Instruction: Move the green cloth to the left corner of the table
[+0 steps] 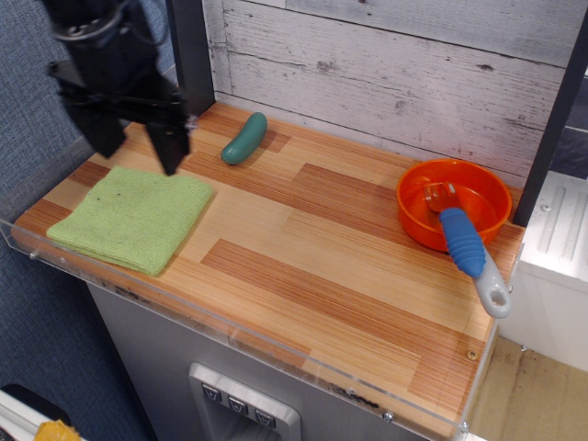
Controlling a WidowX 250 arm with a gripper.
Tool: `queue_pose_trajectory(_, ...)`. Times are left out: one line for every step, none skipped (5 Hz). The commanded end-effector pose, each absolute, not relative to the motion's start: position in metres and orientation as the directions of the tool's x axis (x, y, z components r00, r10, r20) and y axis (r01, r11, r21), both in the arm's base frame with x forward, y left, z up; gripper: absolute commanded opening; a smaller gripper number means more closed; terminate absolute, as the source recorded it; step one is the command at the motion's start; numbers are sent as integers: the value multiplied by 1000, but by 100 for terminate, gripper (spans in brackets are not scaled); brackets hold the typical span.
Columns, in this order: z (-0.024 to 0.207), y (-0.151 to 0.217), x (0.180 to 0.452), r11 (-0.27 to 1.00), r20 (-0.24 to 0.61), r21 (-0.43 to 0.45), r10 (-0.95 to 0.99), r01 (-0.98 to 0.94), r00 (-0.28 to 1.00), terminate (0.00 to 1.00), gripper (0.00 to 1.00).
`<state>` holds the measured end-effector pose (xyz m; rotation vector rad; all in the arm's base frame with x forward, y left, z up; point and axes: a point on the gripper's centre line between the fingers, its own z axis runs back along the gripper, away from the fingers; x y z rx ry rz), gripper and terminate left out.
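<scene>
Green cloth [131, 217] lies flat in the table's [312, 248] left corner, so our gripper [138, 152] hangs above, jaws apart, holding nothing.

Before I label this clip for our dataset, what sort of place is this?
Probably a mock kitchen counter in a lab: a wood-pattern table with a clear rim, a white plank wall, and an orange bowl holding a blue-handled utensil.

Cloth [130, 218] is laid flat at near-left corner of table [303, 266]. Oblong object [244, 139] is placed far, behind cloth. Bowl [454, 202] is set far right; utensil [465, 243] rests in it.
</scene>
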<state>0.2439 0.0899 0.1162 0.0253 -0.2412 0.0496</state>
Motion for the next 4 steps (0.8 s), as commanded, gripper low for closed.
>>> queue_pose_trajectory(145, 41, 222, 999, 284, 23, -50, 45, 957, 0, 100)
queue_pose_trajectory(153, 27, 214, 994, 287, 13, -104, 105, 952, 0, 100)
queue_pose_trajectory(153, 27, 214, 994, 287, 13, -104, 105, 952, 0, 100)
queue_pose_trajectory(153, 27, 214, 994, 287, 13, -104, 105, 952, 100, 100)
